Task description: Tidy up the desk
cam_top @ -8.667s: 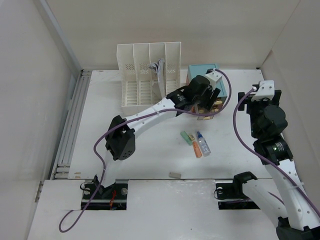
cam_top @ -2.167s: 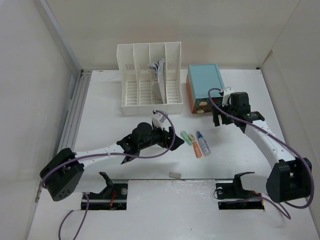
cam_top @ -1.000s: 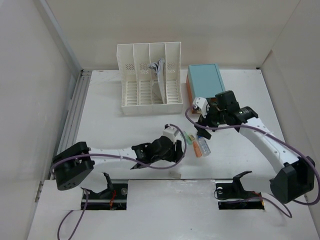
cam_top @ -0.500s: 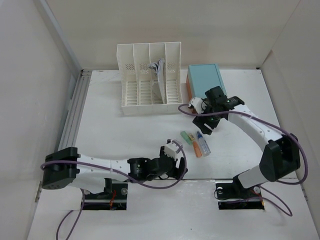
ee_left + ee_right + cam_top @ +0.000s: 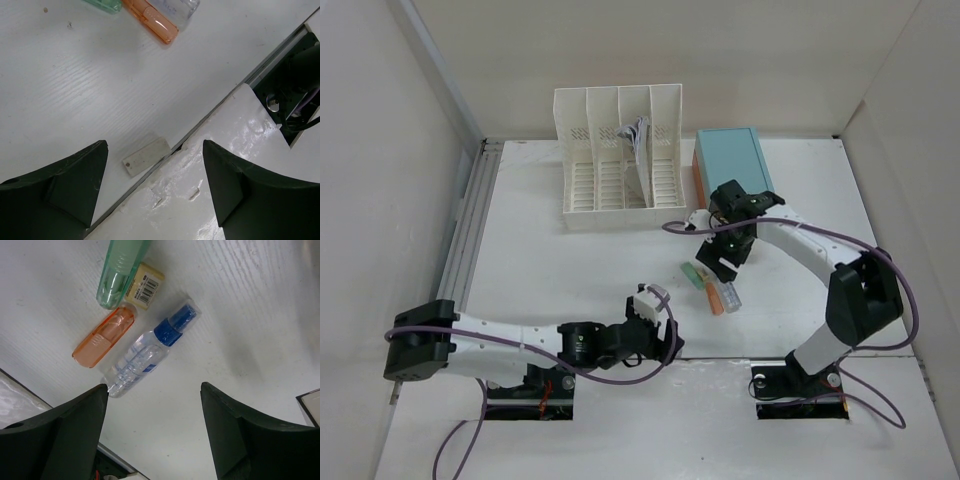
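On the white desk (image 5: 550, 270) lie a green marker (image 5: 120, 275), an orange marker (image 5: 104, 337), a clear spray bottle with a blue cap (image 5: 145, 357) and a small yellow block with a barcode (image 5: 145, 282), close together. My right gripper (image 5: 153, 390) hovers open just above them, nothing between its fingers; from above it (image 5: 720, 262) covers part of the group. My left gripper (image 5: 154, 145) is open low over the desk's near edge, with a small flat grey-white piece (image 5: 146, 156) lying between its fingers, untouched. In the top view the left gripper (image 5: 660, 338) hides that piece.
A white slotted file rack (image 5: 620, 150) with papers in one slot stands at the back. To its right is a teal-topped drawer box (image 5: 730, 158). Two rectangular cut-outs (image 5: 530, 385) hold the arm bases along the near edge. White walls enclose the desk on three sides.
My left gripper swept back toward the near edge, opened wider and now straddles the flat piece. My right gripper moved left from near the drawer box to above the markers and bottle.
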`<state>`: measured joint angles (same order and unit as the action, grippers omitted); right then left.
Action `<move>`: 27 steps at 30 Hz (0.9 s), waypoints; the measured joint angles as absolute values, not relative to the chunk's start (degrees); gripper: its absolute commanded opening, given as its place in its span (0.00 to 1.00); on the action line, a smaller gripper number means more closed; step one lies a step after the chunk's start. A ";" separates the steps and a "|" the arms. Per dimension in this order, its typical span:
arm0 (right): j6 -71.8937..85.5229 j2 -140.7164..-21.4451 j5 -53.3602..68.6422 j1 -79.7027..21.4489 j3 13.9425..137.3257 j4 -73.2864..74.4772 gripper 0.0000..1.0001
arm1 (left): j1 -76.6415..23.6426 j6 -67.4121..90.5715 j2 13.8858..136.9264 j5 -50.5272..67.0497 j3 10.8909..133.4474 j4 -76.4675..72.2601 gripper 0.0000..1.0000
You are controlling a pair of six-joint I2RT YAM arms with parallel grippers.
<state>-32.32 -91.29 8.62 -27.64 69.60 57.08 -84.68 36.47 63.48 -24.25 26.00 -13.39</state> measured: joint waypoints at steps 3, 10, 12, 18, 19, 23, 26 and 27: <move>-30.81 -92.77 8.73 -27.75 70.91 56.93 0.79 | -84.68 36.45 62.70 -24.51 25.45 -13.82 0.74; -27.09 -99.70 11.11 -27.77 72.49 56.12 0.76 | -84.68 36.45 61.04 -24.47 24.21 -14.11 0.74; -26.15 -100.99 11.31 -27.77 72.49 55.66 0.76 | -84.68 36.45 59.61 -24.49 23.24 -14.22 0.75; -23.18 -101.51 11.35 -27.77 72.58 53.43 0.76 | -84.68 36.45 56.45 -24.62 21.15 -14.37 0.75; -22.61 -101.51 11.31 -27.77 72.58 53.04 0.75 | -84.68 36.45 56.31 -24.69 21.08 -14.35 0.75; -20.62 -101.58 10.59 -27.77 72.29 50.96 0.74 | -84.68 36.29 56.27 -24.71 21.06 -14.37 0.76; -19.46 -101.75 9.76 -27.77 71.92 49.47 0.71 | -84.68 36.16 55.90 -24.73 21.04 -14.41 0.76; -19.22 -101.75 9.39 -27.77 71.66 48.93 0.71 | -84.68 36.05 55.79 -24.73 21.04 -14.44 0.76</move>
